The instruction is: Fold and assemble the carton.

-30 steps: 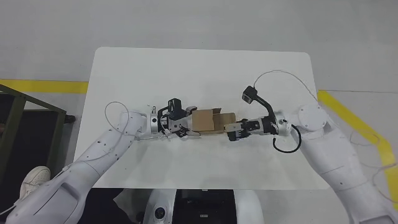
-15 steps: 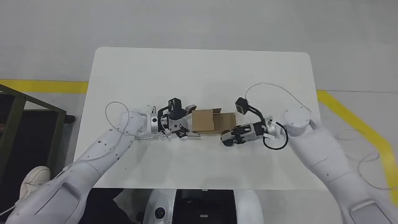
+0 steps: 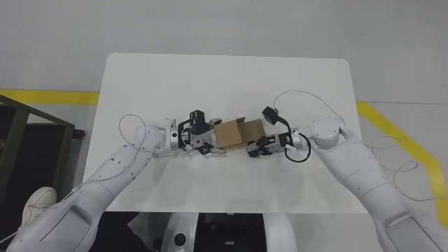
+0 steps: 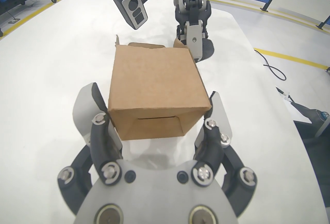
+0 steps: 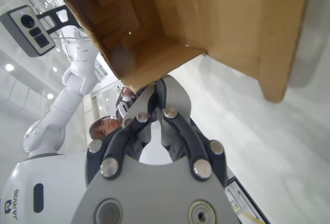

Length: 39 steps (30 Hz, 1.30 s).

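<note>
The brown carton point(image 3: 231, 134) lies on its side mid-table, between both arms. Its closed end faces my left gripper point(image 3: 208, 145), whose fingers stand on either side of the carton point(image 4: 154, 80) and press its walls, so the left gripper point(image 4: 154, 100) is shut on it. The open end faces the right arm; in the right wrist view the carton point(image 5: 232, 3) shows its hollow inside and folded bottom flaps. My right gripper point(image 5: 157, 85) is shut on nothing, its fingertips at the edge of one flap at that open end. The right gripper point(image 4: 195, 55) sits at the carton's near corner.
The white table point(image 3: 140, 84) has free room all around the carton. A thin cable point(image 3: 315, 84) loops from the right arm over the table's right side. The right arm's wrist camera point(image 4: 132, 7) hangs above the carton's far end.
The right arm has drawn in and turned its wrist, shifting its gripper toward the carton's near side at the open end. The carton has tilted slightly. The left arm has stayed put.
</note>
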Tool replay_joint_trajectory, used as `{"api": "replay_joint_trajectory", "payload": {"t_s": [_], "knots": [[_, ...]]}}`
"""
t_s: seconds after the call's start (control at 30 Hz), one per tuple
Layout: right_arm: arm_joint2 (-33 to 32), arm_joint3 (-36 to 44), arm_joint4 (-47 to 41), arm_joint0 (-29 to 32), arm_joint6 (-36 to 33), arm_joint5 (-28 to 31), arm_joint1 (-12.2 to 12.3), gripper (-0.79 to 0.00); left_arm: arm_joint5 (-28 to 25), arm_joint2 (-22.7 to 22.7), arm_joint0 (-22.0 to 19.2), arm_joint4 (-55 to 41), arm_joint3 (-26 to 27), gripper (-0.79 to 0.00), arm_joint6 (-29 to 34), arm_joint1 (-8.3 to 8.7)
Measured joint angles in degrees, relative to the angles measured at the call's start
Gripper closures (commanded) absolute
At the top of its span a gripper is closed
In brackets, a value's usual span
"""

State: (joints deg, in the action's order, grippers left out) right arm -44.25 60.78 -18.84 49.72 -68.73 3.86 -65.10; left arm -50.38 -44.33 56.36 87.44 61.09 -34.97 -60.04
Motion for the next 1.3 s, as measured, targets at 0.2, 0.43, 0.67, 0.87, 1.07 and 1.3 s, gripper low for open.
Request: {"api": "replay_joint_trajectory", "payload": {"t_s": [0.2,0.43,0.67,0.87,1.07,1.3], "knots": [[-0.63,0.33,1.27,-0.61,-0.16,0.19,0.10,0.000,-0.30,-0.06,0.02,0.21,0.03,-0.708,-0.01,-0.09],[-1.93,-0.04,2.17,-0.93,0.00,-0.43,0.43,0.000,-0.32,-0.25,-0.02,0.21,-0.05,-0.711,-0.06,-0.21],[-4.96,2.12,3.70,0.64,3.34,-1.35,1.50,0.000,-0.45,-0.53,0.04,-0.58,-0.40,-0.650,0.14,-0.38],[-6.13,3.67,4.37,1.62,5.53,-2.02,1.80,0.000,-0.21,-1.12,0.14,-1.84,-0.82,-0.594,0.54,-0.49],[-6.72,4.01,5.11,1.92,6.59,-1.45,1.87,0.000,-0.33,-1.48,0.30,-2.48,-0.95,-0.585,1.21,-0.58],[-6.08,2.91,4.96,1.17,7.01,0.10,1.28,0.000,-0.37,-1.86,0.45,-2.83,-0.92,-0.582,1.64,-0.66]]}}
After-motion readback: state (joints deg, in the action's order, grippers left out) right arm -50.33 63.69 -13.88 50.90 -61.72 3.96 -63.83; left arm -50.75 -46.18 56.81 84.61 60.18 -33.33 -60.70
